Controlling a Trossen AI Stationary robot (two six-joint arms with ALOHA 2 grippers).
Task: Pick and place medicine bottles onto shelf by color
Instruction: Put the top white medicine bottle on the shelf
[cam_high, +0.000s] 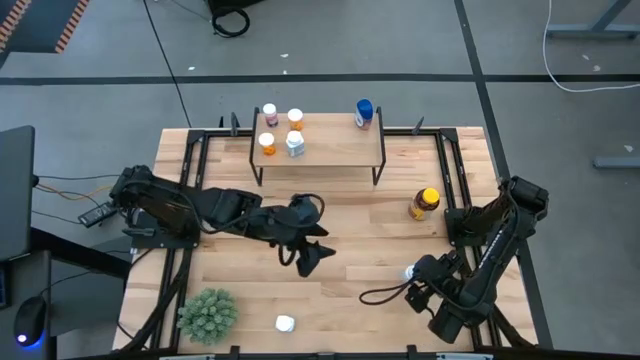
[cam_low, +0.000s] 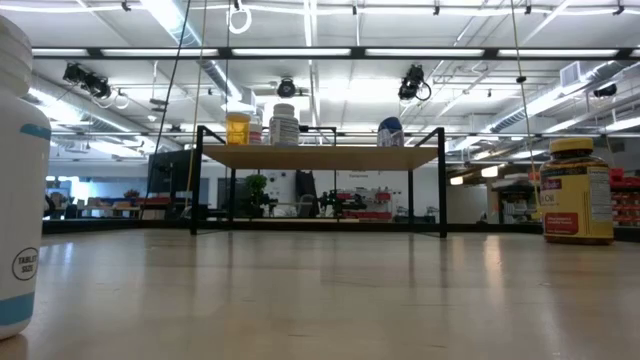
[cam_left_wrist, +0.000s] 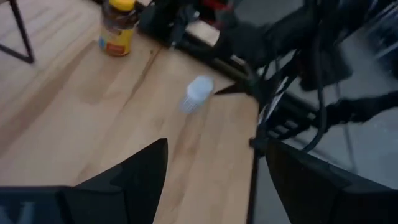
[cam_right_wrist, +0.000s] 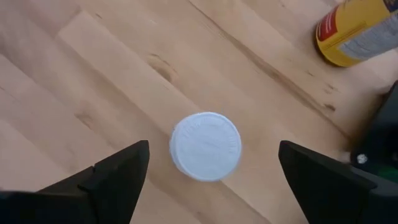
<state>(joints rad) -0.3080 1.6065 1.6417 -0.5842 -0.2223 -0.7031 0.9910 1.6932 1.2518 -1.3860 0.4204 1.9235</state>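
A white-capped bottle (cam_right_wrist: 206, 146) stands between the right gripper's (cam_right_wrist: 211, 168) wide-open jaws, untouched. The left gripper (cam_high: 312, 257) hangs open above the wooden table (cam_high: 370, 235)

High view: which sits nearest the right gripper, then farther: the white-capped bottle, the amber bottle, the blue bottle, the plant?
1. White-capped bottle, right at the right gripper.
2. Amber bottle, near the table's right edge.
3. Blue bottle, on the shelf.
4. Plant, front left.

The shelf (cam_low: 320, 157) carries five bottles (cam_low: 284, 124), an amber bottle (cam_low: 577, 190) stands right, a white bottle (cam_low: 20, 180) near left
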